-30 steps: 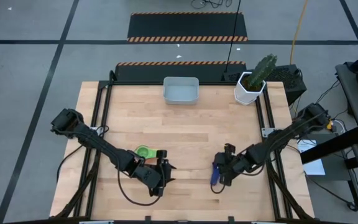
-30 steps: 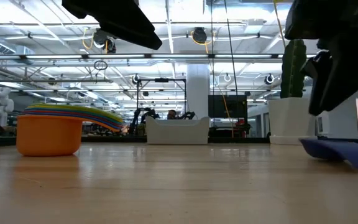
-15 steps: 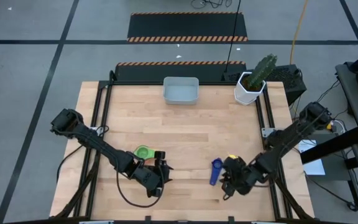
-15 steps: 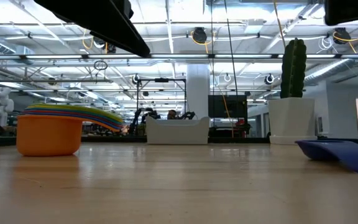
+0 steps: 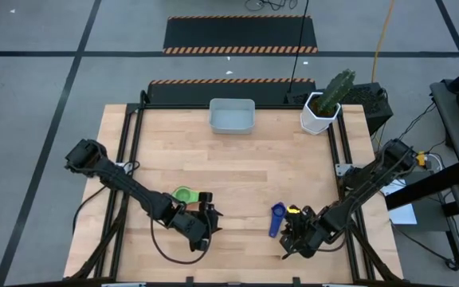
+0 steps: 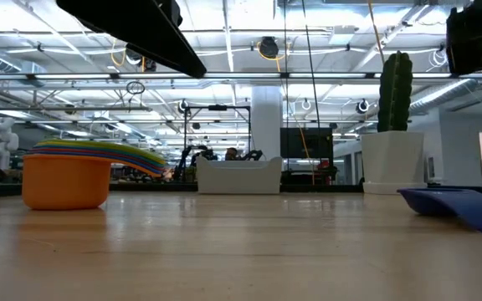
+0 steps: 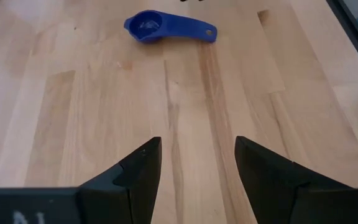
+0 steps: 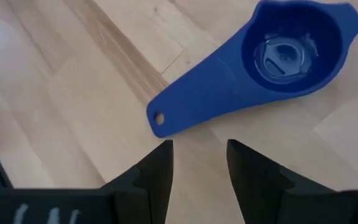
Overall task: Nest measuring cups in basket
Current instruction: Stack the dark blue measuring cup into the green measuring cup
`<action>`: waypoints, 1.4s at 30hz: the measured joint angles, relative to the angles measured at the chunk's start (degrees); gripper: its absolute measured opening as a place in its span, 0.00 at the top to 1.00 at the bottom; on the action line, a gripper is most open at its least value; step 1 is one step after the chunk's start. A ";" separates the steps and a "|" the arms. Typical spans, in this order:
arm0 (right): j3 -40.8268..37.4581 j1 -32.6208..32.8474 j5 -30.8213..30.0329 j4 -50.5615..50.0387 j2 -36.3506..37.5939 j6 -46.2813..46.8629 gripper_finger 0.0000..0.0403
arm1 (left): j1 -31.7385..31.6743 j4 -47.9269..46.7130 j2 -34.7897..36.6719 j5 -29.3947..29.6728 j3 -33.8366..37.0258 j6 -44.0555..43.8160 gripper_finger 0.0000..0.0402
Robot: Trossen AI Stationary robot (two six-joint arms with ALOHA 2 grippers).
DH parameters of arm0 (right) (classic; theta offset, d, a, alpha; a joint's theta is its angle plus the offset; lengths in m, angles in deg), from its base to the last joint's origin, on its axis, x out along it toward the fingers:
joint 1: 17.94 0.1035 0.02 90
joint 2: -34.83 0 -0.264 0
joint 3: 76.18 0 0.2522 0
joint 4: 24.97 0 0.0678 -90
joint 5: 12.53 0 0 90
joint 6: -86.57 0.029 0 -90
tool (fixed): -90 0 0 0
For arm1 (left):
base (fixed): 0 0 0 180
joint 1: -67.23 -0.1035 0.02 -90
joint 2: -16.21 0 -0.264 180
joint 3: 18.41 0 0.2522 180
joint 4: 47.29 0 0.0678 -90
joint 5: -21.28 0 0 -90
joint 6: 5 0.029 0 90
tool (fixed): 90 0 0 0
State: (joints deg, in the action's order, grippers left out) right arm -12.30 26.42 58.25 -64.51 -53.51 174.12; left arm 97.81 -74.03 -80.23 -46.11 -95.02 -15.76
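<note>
The dark blue cup (image 8: 272,68) lies just ahead of the right end effector (image 8: 199,163), whose fingers stand apart, seemingly empty.

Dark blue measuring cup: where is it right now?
In the high view, the dark blue measuring cup lies alone on the table's right front part, just left of the right gripper, apart from it, and far from the basket.
</note>
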 joint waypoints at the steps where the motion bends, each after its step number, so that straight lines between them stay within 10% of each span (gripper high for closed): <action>1: -0.33 -0.01 -0.04 0.77 -0.10 -0.06 0.64 | -0.20 0.00 0.00 0.00 0.00 0.02 0.48; 12: -10.34 -0.62 -0.52 24.48 -1.40 -2.70 0.64 | -1.04 0.00 0.02 0.00 0.00 0.15 0.48; 42: -19.53 -1.98 -13.51 30.45 -1.38 -4.78 0.65 | -1.04 -0.02 0.02 0.00 0.00 0.55 0.48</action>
State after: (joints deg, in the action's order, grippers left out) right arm -31.83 24.44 44.74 -34.06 -54.89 169.34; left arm 96.77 -74.05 -80.21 -46.11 -95.02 -15.21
